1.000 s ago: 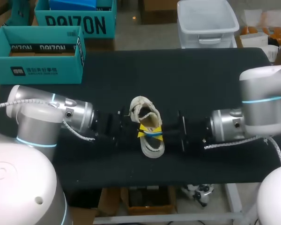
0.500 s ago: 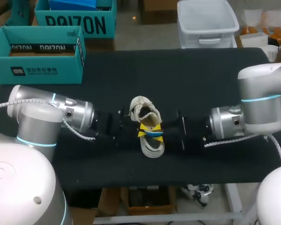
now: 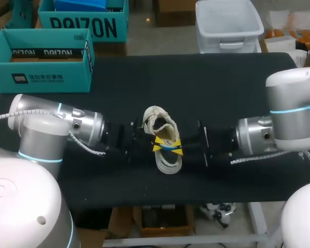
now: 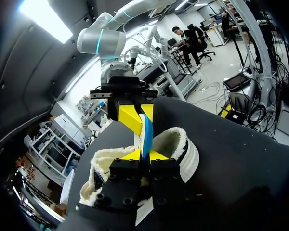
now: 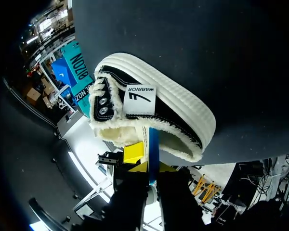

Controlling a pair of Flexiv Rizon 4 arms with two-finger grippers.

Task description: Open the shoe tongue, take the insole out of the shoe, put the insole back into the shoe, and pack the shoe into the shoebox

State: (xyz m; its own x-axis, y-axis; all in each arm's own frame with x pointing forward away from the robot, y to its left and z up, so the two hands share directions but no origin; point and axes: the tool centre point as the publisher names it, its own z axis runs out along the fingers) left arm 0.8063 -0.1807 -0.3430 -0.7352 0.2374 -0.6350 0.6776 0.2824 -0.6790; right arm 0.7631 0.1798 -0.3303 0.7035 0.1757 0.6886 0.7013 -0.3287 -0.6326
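Above shoe [image 3: 168, 161], left hand [image 3: 157, 146] and right hand [image 3: 174, 150] both pinch blue insole [image 3: 167, 148]; right hand edging away from shoe, so extraction likely underway.

The black table [image 3: 222, 82] carries a pale shoe [image 3: 168, 161], lying between the left gripper [image 3: 157, 146] and the right gripper [image 3: 174, 149], and a teal shoebox [image 3: 41, 62] well apart, beyond the left gripper.

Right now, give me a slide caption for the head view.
Left gripper and right gripper meet over the shoe, both pinching the blue insole.
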